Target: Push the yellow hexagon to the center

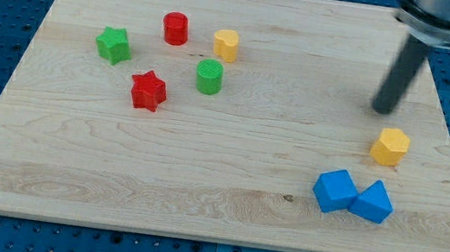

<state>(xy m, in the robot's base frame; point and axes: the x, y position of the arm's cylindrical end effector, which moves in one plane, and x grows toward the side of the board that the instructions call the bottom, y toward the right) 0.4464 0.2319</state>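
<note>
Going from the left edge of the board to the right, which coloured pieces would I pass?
green star → red star → red cylinder → green cylinder → yellow block → blue cube → blue block → yellow hexagon

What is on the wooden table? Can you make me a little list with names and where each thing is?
surface: wooden board
my tip, above and just left of the yellow hexagon, not touching it
yellow hexagon, view's right
other yellow block, upper left group
red cylinder, left of that yellow block
green cylinder, below it
green star, farthest left
red star, below the group
blue blocks: and, touching, lower right
</note>
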